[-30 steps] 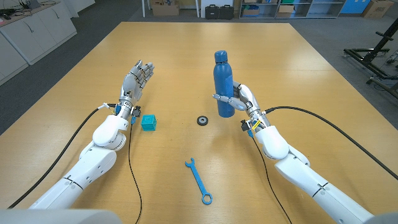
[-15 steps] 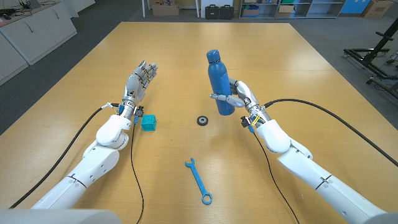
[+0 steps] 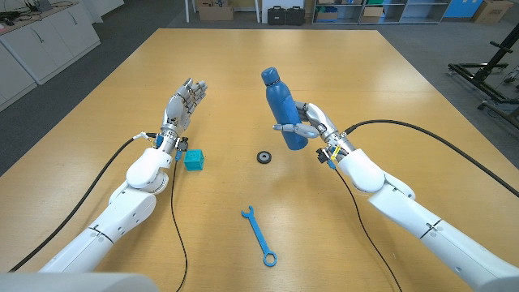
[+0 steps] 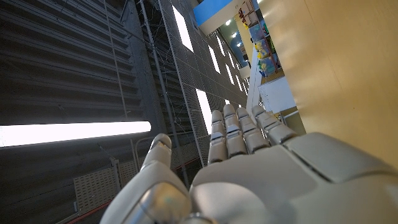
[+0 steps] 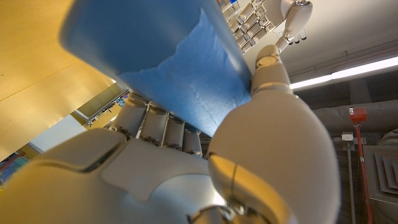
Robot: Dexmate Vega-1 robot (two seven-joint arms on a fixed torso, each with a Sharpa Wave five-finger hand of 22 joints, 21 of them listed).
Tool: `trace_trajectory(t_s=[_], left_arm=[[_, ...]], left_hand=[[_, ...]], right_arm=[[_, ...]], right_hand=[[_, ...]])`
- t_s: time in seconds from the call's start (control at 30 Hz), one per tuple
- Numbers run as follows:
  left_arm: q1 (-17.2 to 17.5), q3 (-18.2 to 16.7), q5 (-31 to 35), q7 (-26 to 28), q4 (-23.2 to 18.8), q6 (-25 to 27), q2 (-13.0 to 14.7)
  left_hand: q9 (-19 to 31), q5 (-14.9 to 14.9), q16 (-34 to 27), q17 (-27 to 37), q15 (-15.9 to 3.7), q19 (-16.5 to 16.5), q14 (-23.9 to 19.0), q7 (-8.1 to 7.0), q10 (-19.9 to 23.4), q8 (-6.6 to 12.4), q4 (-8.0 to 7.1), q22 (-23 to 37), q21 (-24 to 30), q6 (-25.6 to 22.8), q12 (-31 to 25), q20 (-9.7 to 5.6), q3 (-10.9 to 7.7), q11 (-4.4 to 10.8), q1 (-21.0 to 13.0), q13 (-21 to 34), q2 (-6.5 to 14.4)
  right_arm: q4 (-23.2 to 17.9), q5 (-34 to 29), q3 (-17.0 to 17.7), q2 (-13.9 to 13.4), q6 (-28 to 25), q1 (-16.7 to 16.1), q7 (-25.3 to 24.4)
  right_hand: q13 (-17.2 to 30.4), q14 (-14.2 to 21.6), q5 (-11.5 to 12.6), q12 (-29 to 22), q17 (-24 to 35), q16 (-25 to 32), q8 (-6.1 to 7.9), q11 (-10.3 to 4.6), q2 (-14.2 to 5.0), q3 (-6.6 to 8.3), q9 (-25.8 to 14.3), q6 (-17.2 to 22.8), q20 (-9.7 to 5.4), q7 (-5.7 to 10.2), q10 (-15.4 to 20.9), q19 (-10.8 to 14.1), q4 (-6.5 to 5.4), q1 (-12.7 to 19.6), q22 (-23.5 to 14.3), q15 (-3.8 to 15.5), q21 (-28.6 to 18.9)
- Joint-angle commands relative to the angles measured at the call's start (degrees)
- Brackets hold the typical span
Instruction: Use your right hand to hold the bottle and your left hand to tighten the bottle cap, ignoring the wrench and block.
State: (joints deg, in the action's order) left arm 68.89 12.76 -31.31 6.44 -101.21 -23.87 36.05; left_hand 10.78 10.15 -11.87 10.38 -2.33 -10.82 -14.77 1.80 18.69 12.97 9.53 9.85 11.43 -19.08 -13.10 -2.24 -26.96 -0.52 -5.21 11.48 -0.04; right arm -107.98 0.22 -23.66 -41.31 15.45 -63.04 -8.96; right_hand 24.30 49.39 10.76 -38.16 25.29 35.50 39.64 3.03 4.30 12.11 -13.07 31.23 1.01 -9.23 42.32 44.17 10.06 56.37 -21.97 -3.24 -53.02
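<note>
Right hand (image 3: 312, 126) grips the blue bottle (image 3: 280, 105), tilted above the table (image 3: 389, 81). Left hand (image 3: 180, 105) holds nothing, fingers extended, beside the block (image 3: 194, 160).

Bare table lies between the left hand's (image 3: 182, 101) spread fingertips and the tilted blue bottle (image 3: 281, 106). A teal block (image 3: 194, 160) sits beside that wrist, nearer the camera than the fingers.
</note>
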Motion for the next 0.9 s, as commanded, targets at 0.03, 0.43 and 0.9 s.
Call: trace_trajectory(t_s=[0.03, 0.43, 0.9], left_arm=[[-0.95, 0.71, 5.61, 2.89, 0.1, -2.25, -1.02], [0.31, -0.01, 14.18, 7.55, -5.26, 1.92, 1.42], [-0.21, -3.32, 19.87, 5.79, -13.92, 11.86, 9.67]], left_hand=[[0.38, 0.7, -0.51, 0.1, -2.2, -1.92, -2.3, -0.47, 2.24, 0.96, 0.89, 0.2, 0.48, -2.04, -0.45, -2.96, -1.79, 0.66, -3.63, 0.16, 0.4], [0.54, 1.36, -0.75, -0.04, -4.51, -4.46, -6.31, -3.01, 7.17, 2.69, 1.69, 0.21, 0.55, -5.86, -1.18, -2.68, -3.98, 4.64, -11.08, 0.2, -2.21], [0.64, 1.03, -0.22, -0.06, -5.24, -3.58, -6.44, -4.1, 7.93, 3.09, 1.67, 0.19, -0.1, -6.13, -0.78, -1.84, -4.44, 5.75, -15.41, 0.25, -5.08]], right_arm=[[-0.11, 1.49, -1.1, -1.07, -1.77, 1.63, 2.78], [0.18, 2.4, -2.45, -1.68, -3.89, 3.69, 5.06], [-0.63, 1.21, -3.37, -2.63, -6.21, 4.35, 4.98]], right_hand=[[0.2, 9.5, 0.03, 0.24, 0.26, 0.1, 0.35, -12.2, -13.68, 8.55, -0.15, 15.03, -13.81, 12.17, 12.22, 5.45, -1.82, 13.07, -0.21, 15.34, -0.61], [0.47, 9.5, -0.01, 0.37, 0.54, 0.05, 0.35, -12.15, -13.64, 8.53, -0.08, 15.05, -13.83, 12.14, 12.16, 5.2, -1.87, 13.1, -0.41, 15.29, -1.12], [0.78, 9.3, -0.05, 0.51, 0.85, -0.13, 0.37, -12.19, -13.57, 8.52, 0.0, 15.13, -13.83, 12.26, 12.24, 4.71, -1.91, 13.1, -0.64, 15.26, -1.7]])
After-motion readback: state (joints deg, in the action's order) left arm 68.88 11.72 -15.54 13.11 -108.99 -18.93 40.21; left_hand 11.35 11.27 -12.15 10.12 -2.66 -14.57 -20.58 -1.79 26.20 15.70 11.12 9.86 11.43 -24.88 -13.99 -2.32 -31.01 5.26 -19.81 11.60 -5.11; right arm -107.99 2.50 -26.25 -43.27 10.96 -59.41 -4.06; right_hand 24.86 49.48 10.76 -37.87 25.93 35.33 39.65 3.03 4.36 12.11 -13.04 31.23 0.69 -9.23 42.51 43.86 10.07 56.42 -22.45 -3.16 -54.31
